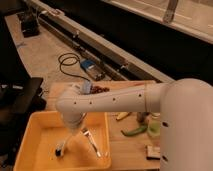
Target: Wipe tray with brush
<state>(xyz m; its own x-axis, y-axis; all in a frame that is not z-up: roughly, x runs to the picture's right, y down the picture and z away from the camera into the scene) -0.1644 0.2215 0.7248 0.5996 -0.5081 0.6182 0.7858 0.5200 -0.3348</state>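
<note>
A yellow tray lies at the front left of the wooden table. My white arm reaches in from the right and bends down over the tray. My gripper hangs well above the tray floor, near the middle. A thin pale stem runs down and left from it to a small dark-ended piece that touches the tray floor. This may be the brush, but I cannot tell it apart from the gripper's own parts.
To the right of the tray lie a green vegetable, a yellowish item, a green bottle and a small dark object. A bunch of dark red grapes sits at the back. A black chair stands to the left. A cable lies on the floor.
</note>
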